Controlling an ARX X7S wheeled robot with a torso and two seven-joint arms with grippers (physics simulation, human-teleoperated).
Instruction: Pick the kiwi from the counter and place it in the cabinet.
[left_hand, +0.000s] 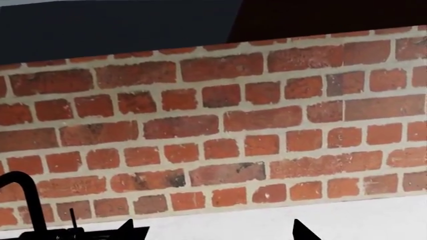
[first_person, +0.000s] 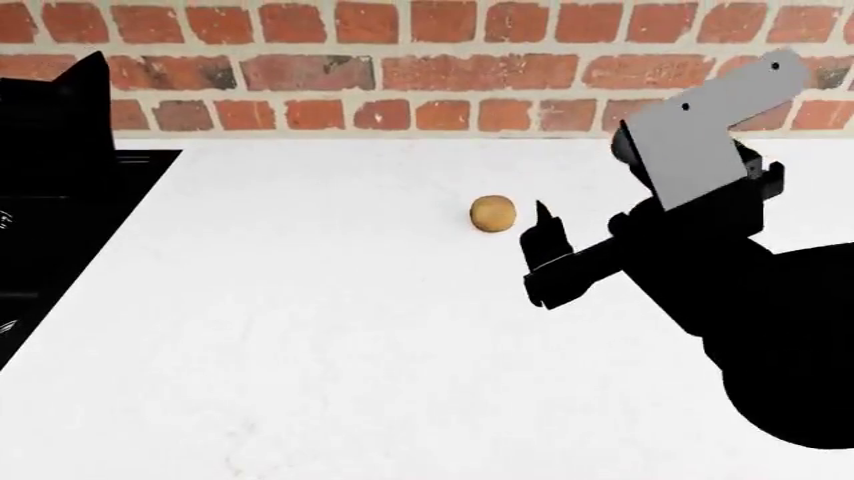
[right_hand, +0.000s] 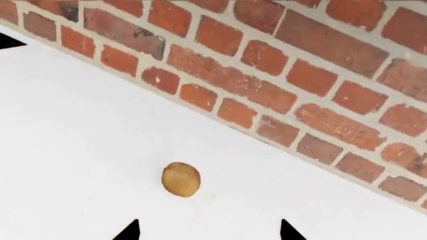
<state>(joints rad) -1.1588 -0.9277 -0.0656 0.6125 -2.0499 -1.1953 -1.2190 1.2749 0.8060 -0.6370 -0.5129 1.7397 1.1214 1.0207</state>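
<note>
The kiwi (first_person: 493, 212) is a small tan-brown fruit lying on the white counter (first_person: 334, 350), a little in front of the brick wall. My right gripper (first_person: 541, 250) hovers just right of it, open and empty, with its fingers pointing toward the wall. In the right wrist view the kiwi (right_hand: 181, 179) lies ahead of the open gripper (right_hand: 209, 232), nearer one fingertip, not between the tips. My left gripper (left_hand: 217, 231) is open and empty above the counter, facing the wall; no kiwi shows in its view. The cabinet's dark underside (left_hand: 120, 25) shows above the bricks.
A black sink (first_person: 67, 230) is set into the counter at the left, with a black faucet (left_hand: 30, 200) beside the left gripper. The red brick wall (first_person: 441, 70) closes off the back. My left arm (first_person: 60, 110) is a dark shape over the sink.
</note>
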